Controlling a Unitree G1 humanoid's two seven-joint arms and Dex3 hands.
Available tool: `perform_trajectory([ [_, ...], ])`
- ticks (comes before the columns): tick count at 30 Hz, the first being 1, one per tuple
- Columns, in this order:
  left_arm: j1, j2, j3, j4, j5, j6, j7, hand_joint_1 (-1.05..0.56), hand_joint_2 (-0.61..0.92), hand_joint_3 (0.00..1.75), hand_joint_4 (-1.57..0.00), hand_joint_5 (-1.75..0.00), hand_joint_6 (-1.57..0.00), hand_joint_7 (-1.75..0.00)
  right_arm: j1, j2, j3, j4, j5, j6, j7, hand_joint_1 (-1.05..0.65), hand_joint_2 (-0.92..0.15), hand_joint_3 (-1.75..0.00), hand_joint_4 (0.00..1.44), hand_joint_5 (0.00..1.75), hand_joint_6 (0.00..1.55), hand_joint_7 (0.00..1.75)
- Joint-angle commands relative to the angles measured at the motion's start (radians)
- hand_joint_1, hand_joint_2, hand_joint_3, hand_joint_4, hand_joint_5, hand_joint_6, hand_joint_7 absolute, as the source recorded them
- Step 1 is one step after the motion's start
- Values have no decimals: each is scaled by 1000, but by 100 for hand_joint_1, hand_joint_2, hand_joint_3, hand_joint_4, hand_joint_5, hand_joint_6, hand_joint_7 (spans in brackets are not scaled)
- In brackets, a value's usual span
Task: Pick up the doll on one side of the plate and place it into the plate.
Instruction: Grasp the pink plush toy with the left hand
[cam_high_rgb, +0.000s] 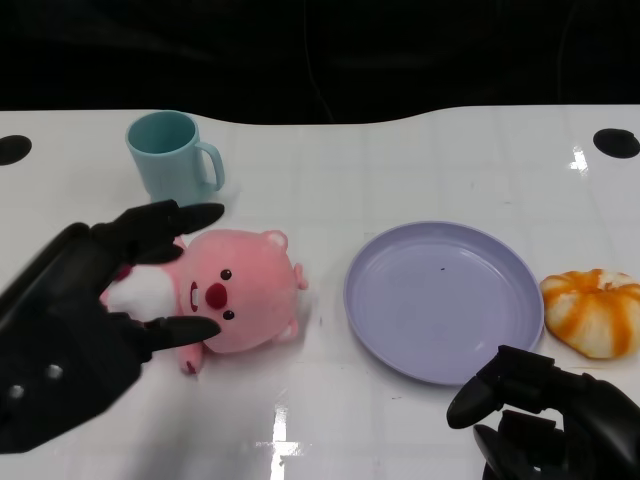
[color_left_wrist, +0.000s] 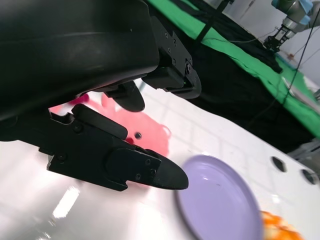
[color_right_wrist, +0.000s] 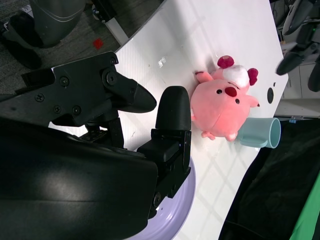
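The left hand hovers well above the near-left of the table, fingers spread wide and holding nothing, one finger reaching over the top of the pink doll and another stretched over its near side (the fingertips look close to the plush, but whether they touch it I cannot tell). The doll lies below those fingers, on its back with its face up, on the table and outside the plate. Over on the other side, the right hand hovers above the near edge with its fingers curled loosely apart, nothing in it. Just beyond that hand is the lavender plate, nothing in it. Beyond the left hand's fingertips stands a teal mug, upright. One doll, one plate, one mug, and one orange-and-white plush just past the plate's outer rim.
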Motion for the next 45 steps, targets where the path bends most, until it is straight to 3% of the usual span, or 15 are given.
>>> perform_trajectory([
  [1,-40,64,-33,26,114,-24,-23,-70,92,5,-3,-56,-28,0,-2,-2,2,-7,-2,-4,-4,-16,-78,-84,52,173,49,142],
  [10,-154,126,-160,100,433,-1,-87,-69,92,2,0,-37,-22,0,-1,-1,5,-8,-4,-3,-7,-16,-79,-82,52,173,48,142],
  [17,-248,107,-233,252,548,-57,-109,-69,89,0,0,-29,-13,0,4,-3,5,-16,-3,-2,-9,-15,-79,-82,52,173,49,142],
  [23,-341,69,-299,421,617,-76,-114,-72,90,0,-1,-24,-13,-1,7,-7,4,-17,-4,-7,-8,-15,-78,-83,53,172,49,142],
  [29,-431,15,-360,673,665,-141,-58,-72,89,0,0,-25,-17,-2,12,-6,7,-26,-2,0,-10,-16,-78,-83,53,172,49,141],
  [45,-599,-129,-473,1172,689,-241,50,-69,88,0,-8,-18,-23,-1,22,-4,1,-55,9,24,-12,-16,-78,-83,52,173,49,141],
])
